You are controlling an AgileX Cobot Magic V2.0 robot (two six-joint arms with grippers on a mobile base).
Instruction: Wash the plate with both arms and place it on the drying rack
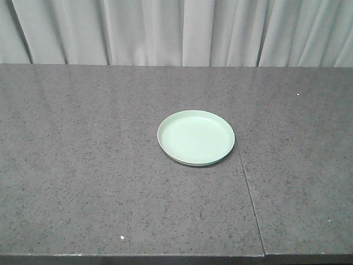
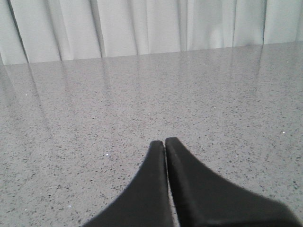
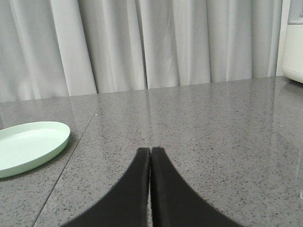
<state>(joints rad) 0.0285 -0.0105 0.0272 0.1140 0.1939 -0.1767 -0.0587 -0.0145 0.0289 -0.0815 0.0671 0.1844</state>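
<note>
One plate (image 3: 29, 147), partly out of right-wrist frame

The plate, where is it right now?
Front view: the plate lies flat on the counter, just left of its seam; it's left of the right gripper.

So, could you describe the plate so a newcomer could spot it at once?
Look at the dark speckled counter in front of the white curtain. Near its middle, just left of a seam, lies the plate. It is round, pale mint green, low-rimmed and empty.
</note>
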